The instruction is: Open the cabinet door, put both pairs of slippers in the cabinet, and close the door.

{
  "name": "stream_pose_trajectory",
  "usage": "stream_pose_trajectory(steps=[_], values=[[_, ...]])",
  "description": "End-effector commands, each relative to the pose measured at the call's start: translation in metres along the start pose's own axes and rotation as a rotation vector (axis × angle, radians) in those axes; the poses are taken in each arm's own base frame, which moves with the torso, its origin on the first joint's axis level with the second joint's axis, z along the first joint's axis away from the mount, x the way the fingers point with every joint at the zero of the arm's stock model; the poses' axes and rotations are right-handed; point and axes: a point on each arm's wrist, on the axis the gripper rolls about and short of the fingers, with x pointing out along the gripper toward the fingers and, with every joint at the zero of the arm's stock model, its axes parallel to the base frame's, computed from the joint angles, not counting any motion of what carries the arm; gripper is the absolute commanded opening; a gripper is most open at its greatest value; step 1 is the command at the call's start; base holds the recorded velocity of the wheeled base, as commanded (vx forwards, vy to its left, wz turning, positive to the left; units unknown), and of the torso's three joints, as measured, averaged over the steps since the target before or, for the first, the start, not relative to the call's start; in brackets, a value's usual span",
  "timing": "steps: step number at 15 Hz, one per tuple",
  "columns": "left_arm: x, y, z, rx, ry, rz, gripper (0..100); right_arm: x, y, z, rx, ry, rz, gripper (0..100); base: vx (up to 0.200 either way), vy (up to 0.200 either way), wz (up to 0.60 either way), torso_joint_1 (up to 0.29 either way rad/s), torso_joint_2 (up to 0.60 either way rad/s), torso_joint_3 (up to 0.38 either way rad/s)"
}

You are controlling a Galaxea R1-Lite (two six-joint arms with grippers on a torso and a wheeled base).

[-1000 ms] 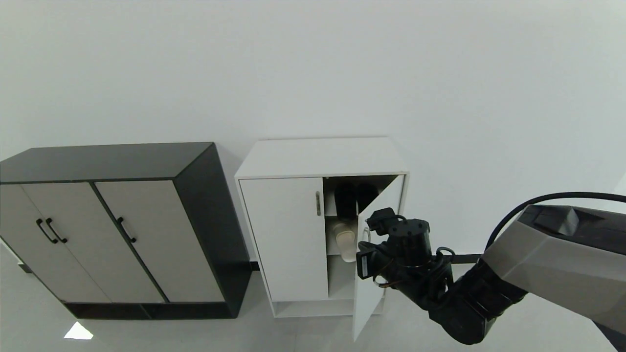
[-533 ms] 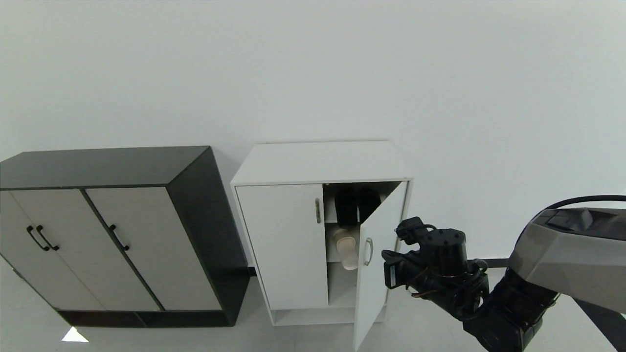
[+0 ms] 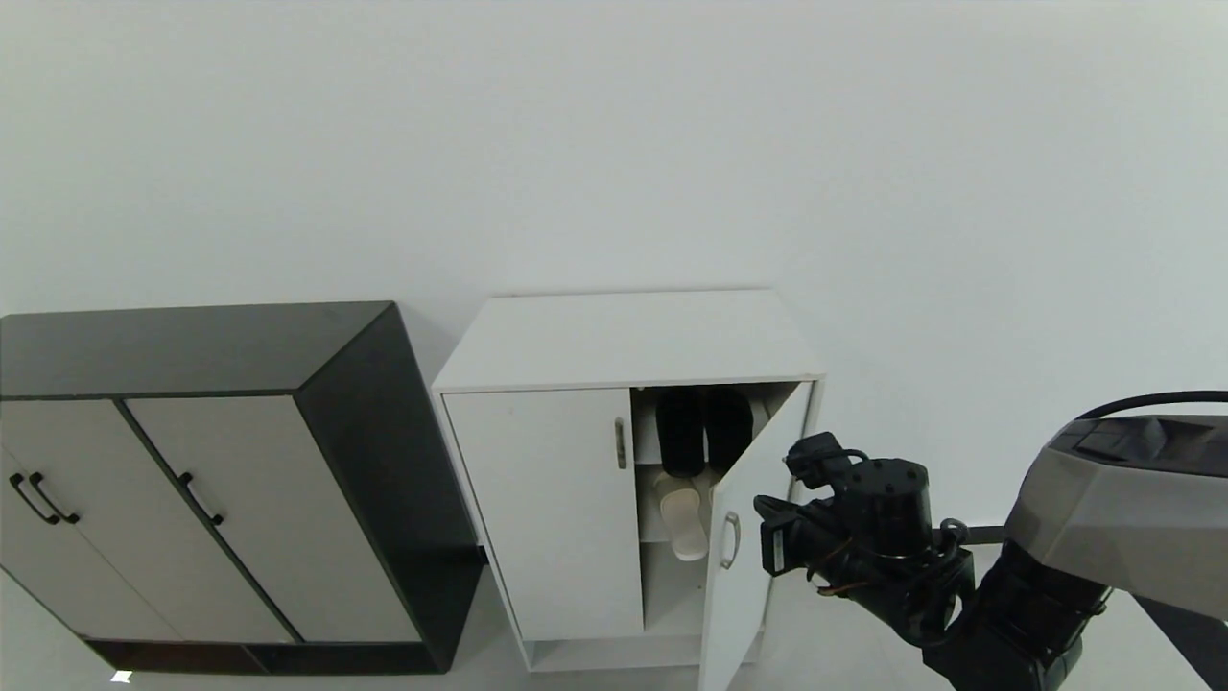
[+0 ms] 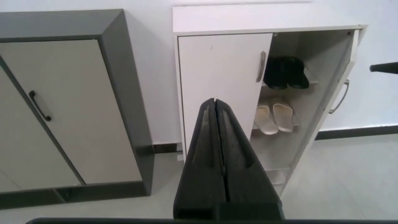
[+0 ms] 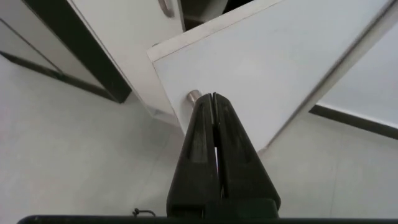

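The white cabinet (image 3: 624, 336) stands against the wall with its left door shut and its right door (image 3: 758, 480) partly open. A black pair of slippers (image 3: 703, 427) lies on the top shelf, with a pale pair (image 3: 683, 509) on the shelf below. Both pairs also show in the left wrist view, the black pair (image 4: 286, 71) above the pale pair (image 4: 275, 118). My right gripper (image 5: 214, 98) is shut and empty, its tips right by the door handle (image 5: 193, 96) on the door's outer face. My left gripper (image 4: 215, 102) is shut and empty, held well back from the cabinet front.
A black cabinet with grey doors (image 3: 192, 461) stands close against the white cabinet's left side. Pale floor (image 5: 74, 155) lies open in front of both cabinets. A dark baseboard (image 5: 354, 118) runs along the wall to the right.
The head camera has shifted, so both cabinets sit lower and further left. My right gripper moved from in front of the door handle to the door's outer side. The door's angle looks much the same.
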Motion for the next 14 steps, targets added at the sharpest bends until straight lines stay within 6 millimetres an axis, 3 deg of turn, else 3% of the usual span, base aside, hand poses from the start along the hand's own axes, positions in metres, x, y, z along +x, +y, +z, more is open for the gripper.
stream_pose_trajectory(steps=[1, 5, 14], values=[[0.000, 0.000, 0.000, 0.000, 0.000, 0.000, 0, 0.014, 0.000, -0.005, 0.001, 0.000, -0.004, 0, 0.000, 0.000, 0.00, 0.000, 0.00, 0.000], [0.000, 0.000, 0.000, 0.000, 0.000, 0.000, 0, 0.041, -0.004, -0.006, -0.002, -0.027, -0.017, 0, 0.000, 0.000, 0.00, 0.000, 0.00, 0.000], [0.000, 0.000, 0.000, 0.000, 0.000, 0.000, 0, 0.093, -0.016, 0.012, 0.017, -0.094, -0.052, 0, 0.000, 0.000, 0.00, 0.000, 0.00, 0.000]])
